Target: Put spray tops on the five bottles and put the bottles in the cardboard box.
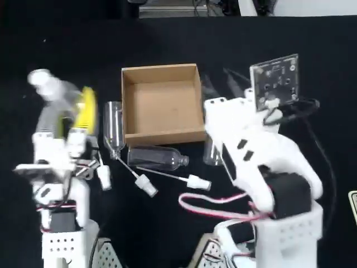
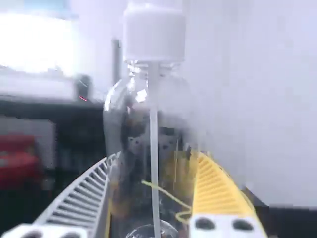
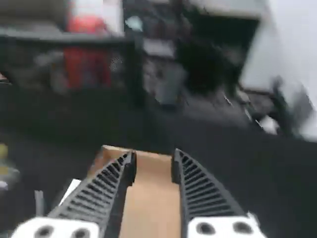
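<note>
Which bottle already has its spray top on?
The bottle clamped in the left gripper, held up left of the cardboard box: white spray top on its neck, tube inside. The bottle beside the box and the bottle in front are uncapped.

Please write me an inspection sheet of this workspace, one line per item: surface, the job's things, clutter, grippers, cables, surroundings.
Surface: black table, no spills seen.
Job's things: open brown cardboard box, nothing seen inside; uncapped clear plastic bottle lying beside it; second bottle lying before it; third bottle partly behind the right arm; three loose white spray tops.
Clutter: pale item at the table's edge, unclear.
Grippers: left gripper shut on a capped clear bottle; right gripper part open in the air, right of the box.
Cables: red-and-white cable and black cable, both at the right arm.
Surroundings: blurred room, red object.
</note>
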